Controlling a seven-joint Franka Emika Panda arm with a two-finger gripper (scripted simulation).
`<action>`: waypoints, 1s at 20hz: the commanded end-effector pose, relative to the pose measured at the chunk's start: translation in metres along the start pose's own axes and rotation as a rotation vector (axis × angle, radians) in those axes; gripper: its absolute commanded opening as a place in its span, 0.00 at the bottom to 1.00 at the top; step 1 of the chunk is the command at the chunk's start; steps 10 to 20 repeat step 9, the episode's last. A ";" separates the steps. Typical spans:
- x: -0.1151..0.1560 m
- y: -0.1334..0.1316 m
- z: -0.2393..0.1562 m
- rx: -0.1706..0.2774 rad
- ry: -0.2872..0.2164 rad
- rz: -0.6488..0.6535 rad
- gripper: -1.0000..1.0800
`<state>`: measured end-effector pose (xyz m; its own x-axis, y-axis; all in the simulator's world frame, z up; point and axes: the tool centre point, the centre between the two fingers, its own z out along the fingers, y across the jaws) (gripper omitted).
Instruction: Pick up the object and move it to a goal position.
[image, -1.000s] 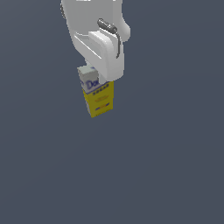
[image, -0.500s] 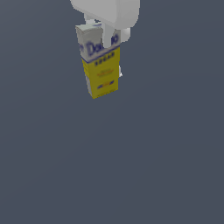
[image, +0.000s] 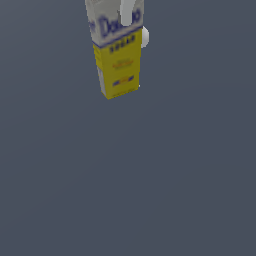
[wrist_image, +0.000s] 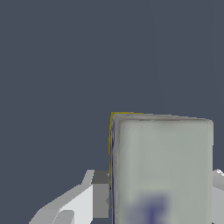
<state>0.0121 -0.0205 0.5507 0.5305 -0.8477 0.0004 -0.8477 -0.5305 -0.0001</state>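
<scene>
Since 1.0 s ago the sugar carton (image: 116, 47) climbs toward the exterior view's top edge, showing larger. It hangs clear above the grey tabletop (image: 150, 190), slightly tilted. Fingers (image: 131, 14) are closed on its white-grey upper part, 1 each side in the wrist view; the arm is mostly out of frame. Judgement: carry smoothly, keep grip firm, avoid swinging the long lower end.

plain dark grey-blue surface (image: 150, 190), featureless backdrop
</scene>
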 end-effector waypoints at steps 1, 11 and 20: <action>-0.001 0.000 -0.006 0.000 0.000 0.000 0.00; -0.002 -0.001 -0.012 0.000 0.000 0.000 0.00; -0.002 -0.001 -0.012 0.000 0.000 0.000 0.00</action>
